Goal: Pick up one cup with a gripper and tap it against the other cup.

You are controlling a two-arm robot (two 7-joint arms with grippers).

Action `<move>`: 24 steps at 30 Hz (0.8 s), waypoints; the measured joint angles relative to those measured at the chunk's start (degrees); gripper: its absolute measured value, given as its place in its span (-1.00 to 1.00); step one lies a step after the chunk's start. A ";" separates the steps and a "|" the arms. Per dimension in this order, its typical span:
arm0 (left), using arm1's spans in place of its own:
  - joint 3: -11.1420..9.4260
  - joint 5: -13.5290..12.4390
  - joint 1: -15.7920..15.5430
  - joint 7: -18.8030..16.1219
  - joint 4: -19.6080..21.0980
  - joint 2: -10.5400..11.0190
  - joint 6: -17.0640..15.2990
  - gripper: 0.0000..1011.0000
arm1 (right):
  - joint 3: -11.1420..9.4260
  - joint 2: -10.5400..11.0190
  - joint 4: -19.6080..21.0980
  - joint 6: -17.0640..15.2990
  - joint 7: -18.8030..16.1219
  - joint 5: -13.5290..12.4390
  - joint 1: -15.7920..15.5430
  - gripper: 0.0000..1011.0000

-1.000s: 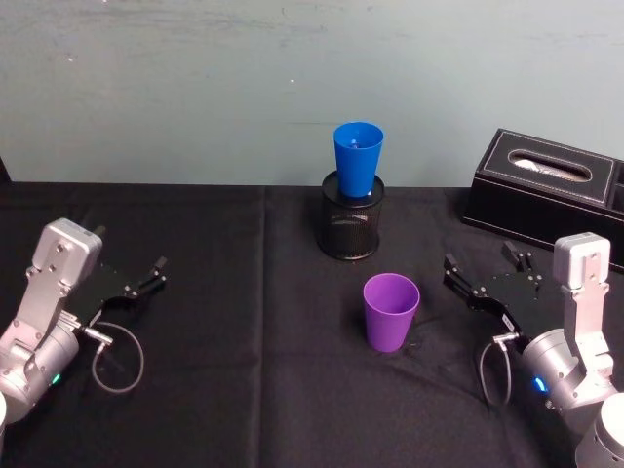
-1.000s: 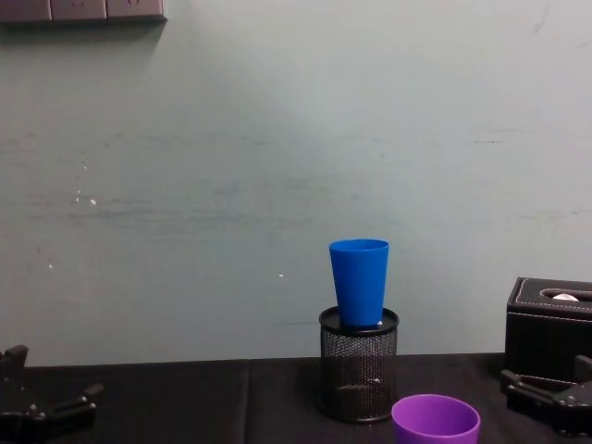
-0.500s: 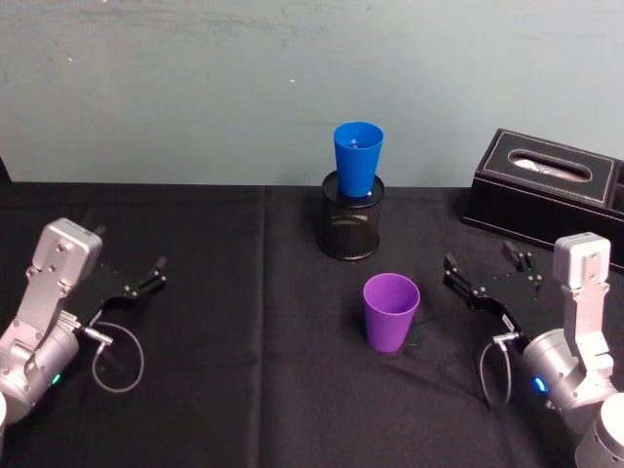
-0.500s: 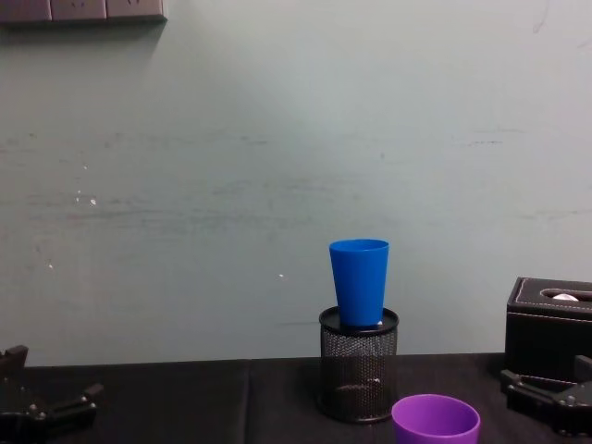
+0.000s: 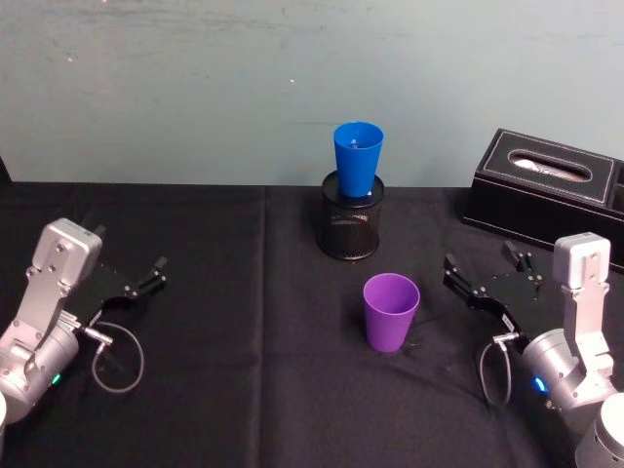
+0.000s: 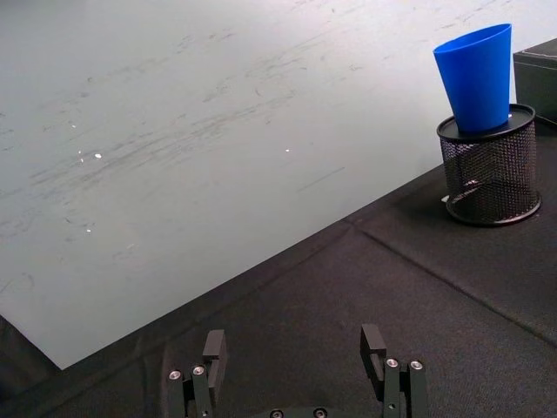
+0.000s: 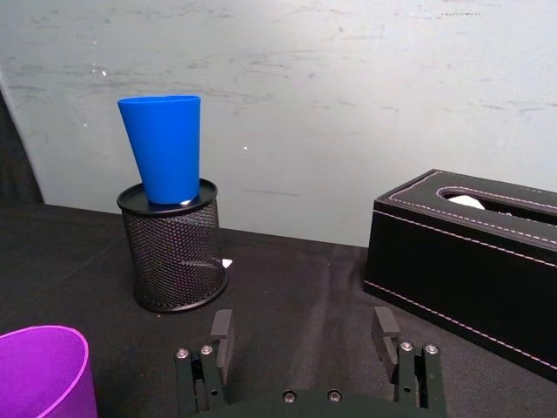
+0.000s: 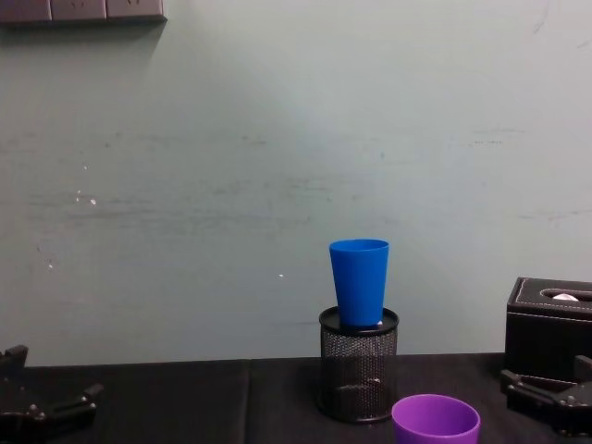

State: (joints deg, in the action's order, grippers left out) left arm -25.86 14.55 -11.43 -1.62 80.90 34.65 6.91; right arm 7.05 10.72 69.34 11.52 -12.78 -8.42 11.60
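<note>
Waiting beside the purple cup [image 5: 391, 311], the right gripper [image 5: 485, 282] is the nearer one, its jaws spread and empty.

Standing upright and mouth-up on the black table [image 5: 234, 390], the purple cup sits just off the right gripper's open fingers, toward the robot's left of them and a little nearer the robot's middle; its axis is vertical, so a sideways grasp around the wall looks the natural approach. Farther back, the blue cup [image 5: 357, 161] rests upright on the flat, closed top of a mesh pen holder [image 5: 350, 229], raised above the purple cup's rim. Well apart on the other side, the left gripper [image 5: 141, 283] lies low over the cloth, also spread and holding nothing. A black tissue box [image 5: 548, 185] sits behind the right arm.
</note>
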 joint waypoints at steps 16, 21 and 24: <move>0.00 0.00 0.00 0.00 0.00 0.00 0.00 1.00 | 0.00 0.00 0.00 0.00 0.00 0.00 0.00 0.98; 0.00 0.00 0.00 0.00 0.00 0.00 0.00 1.00 | 0.00 0.00 0.00 0.00 0.00 0.00 0.00 0.98; 0.00 0.00 0.00 0.00 0.00 0.00 0.00 1.00 | 0.00 0.00 0.00 0.00 0.00 0.00 0.00 0.98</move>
State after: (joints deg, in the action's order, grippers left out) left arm -25.86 14.55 -11.43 -1.62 80.90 34.65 6.90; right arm 7.05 10.72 69.34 11.52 -12.79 -8.42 11.60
